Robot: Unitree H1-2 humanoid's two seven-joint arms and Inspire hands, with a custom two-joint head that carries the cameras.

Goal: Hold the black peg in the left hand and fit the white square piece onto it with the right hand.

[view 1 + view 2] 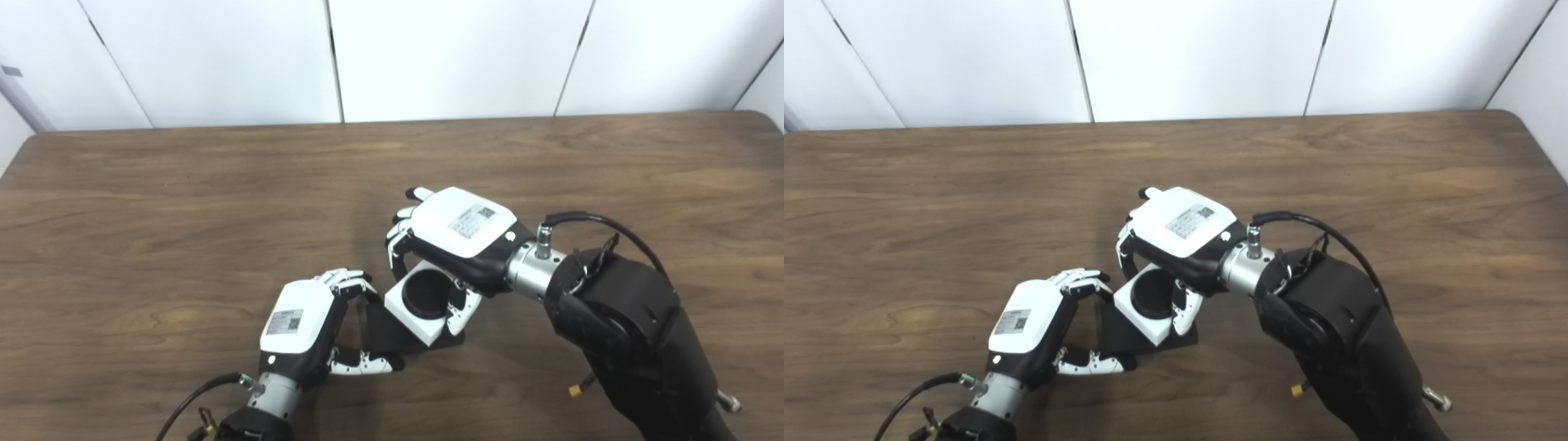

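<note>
The white square piece (418, 304) sits on the black peg (427, 293), whose round top shows through the piece's central hole. The peg's flat black base (392, 335) rests on the wooden desk (184, 202), near the desk's near edge and slightly left of centre. The right robot hand (456, 236) grips the white piece from the far right side, with fingers (460, 309) curled around its edges. The left robot hand (312, 321) holds the black base from the near left, fingers closed on its left edge and thumb along its near edge.
</note>
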